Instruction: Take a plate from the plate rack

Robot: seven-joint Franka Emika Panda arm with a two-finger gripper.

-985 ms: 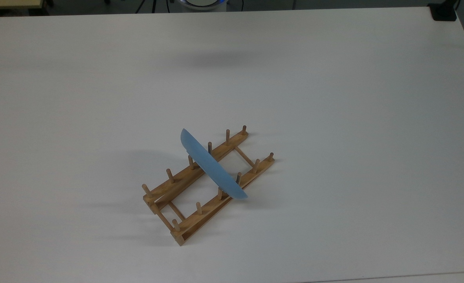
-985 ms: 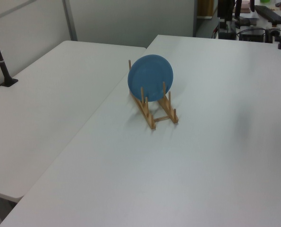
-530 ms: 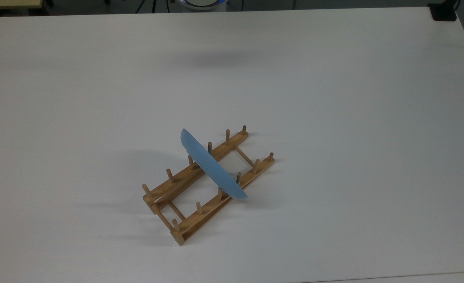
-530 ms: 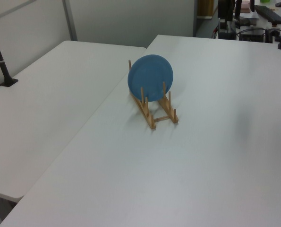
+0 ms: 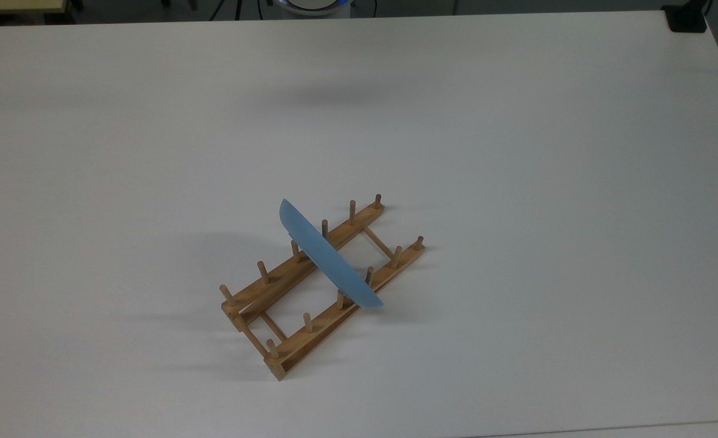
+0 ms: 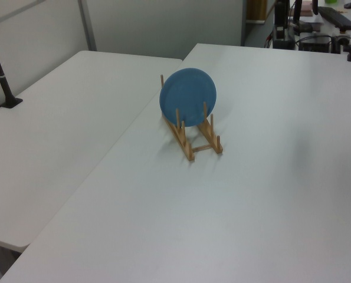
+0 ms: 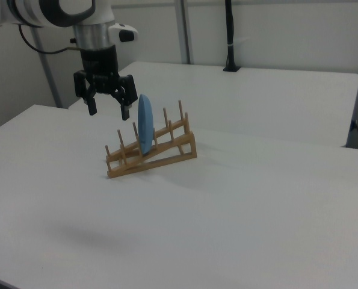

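Note:
The light-blue plate [image 5: 328,258] stands on edge across the middle of the wooden plate rack [image 5: 311,339], held between its pegs. In the left view the plate [image 6: 188,97] shows its round face above the rack [image 6: 184,142]. In the right view the plate [image 7: 145,123] is edge-on in the rack [image 7: 166,158]. My gripper [image 7: 109,112] hangs open above the table, to the right view's left of the plate's upper edge and apart from it, with nothing between its fingers.
The rack sits on a broad white table [image 5: 517,182]. A second white table [image 6: 57,124] adjoins it in the left view, with a black clamped post [image 6: 1,76] at its edge. A black block [image 5: 687,18] sits at the top view's upper right corner.

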